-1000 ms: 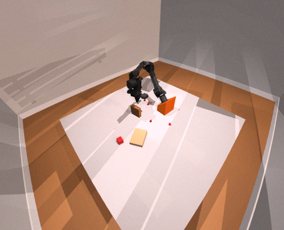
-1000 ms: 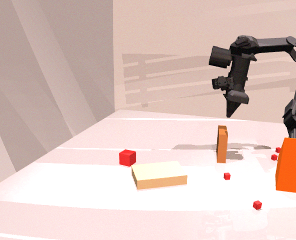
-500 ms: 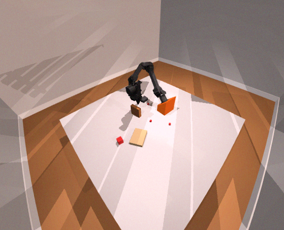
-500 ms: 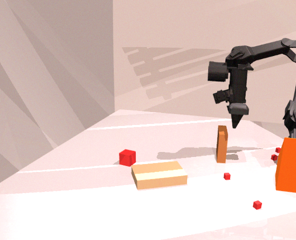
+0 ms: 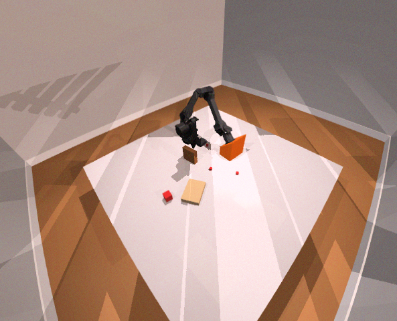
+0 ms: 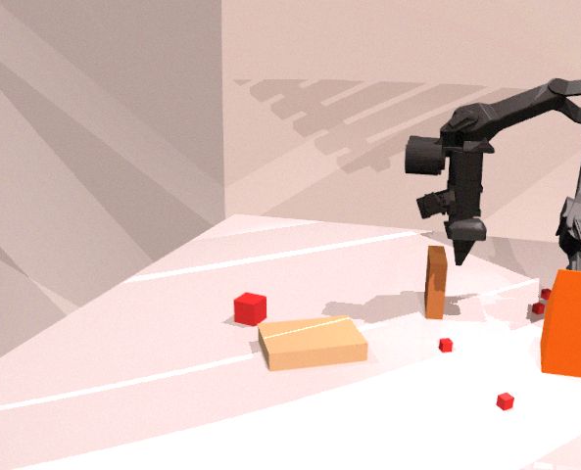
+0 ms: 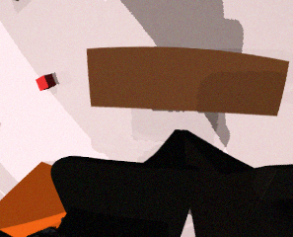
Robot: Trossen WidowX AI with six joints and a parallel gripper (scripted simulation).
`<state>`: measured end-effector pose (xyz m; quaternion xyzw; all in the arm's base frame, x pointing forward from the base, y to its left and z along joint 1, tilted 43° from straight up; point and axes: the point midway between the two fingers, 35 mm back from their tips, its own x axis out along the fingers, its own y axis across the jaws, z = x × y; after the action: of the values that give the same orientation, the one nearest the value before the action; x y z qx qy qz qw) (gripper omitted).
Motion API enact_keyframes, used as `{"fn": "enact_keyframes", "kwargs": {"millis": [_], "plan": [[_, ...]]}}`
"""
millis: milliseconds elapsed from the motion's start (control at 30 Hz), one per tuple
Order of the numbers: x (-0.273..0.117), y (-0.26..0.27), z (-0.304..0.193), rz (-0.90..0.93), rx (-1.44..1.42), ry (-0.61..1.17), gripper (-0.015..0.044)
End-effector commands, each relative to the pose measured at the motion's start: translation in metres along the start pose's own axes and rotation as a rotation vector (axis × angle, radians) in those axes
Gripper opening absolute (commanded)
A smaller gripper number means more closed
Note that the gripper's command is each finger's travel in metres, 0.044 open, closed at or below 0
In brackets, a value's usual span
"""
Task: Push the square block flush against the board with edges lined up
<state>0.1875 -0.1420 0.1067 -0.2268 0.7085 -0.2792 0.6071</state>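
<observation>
The red square block [image 5: 167, 196] [image 6: 250, 308] lies on the table beside the flat tan board [image 5: 193, 192] [image 6: 313, 336]. A gap separates them in the top view. Neither is recognisable in the wrist view. My gripper [image 5: 193, 146] [image 6: 459, 262] [image 7: 180, 136] is shut and empty, pointing down, well away from both. Its tip is above the table, on the arm-base side of an upright brown slab.
The upright brown slab [image 5: 189, 154] [image 6: 435, 283] [image 7: 185, 81] stands between my gripper and the board. A large orange block [image 5: 232, 148] [image 6: 574, 323] [image 7: 25, 193] stands by the arm's base. Small red cubes [image 5: 237, 172] [image 6: 505, 400] [image 7: 45, 81] lie around.
</observation>
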Motion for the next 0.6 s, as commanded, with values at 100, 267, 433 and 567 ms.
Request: {"fn": "enact_keyframes", "kwargs": {"millis": [100,267,433,567], "plan": [[0.0,-0.001,0.008,-0.004,-0.001,-0.002,0.0],[0.0,-0.002,0.013,-0.004,-0.001,-0.002,0.0],[-0.001,-0.002,0.019,-0.004,-0.001,-0.002,0.0],[-0.001,-0.002,0.023,-0.004,0.0,-0.002,0.0]]}}
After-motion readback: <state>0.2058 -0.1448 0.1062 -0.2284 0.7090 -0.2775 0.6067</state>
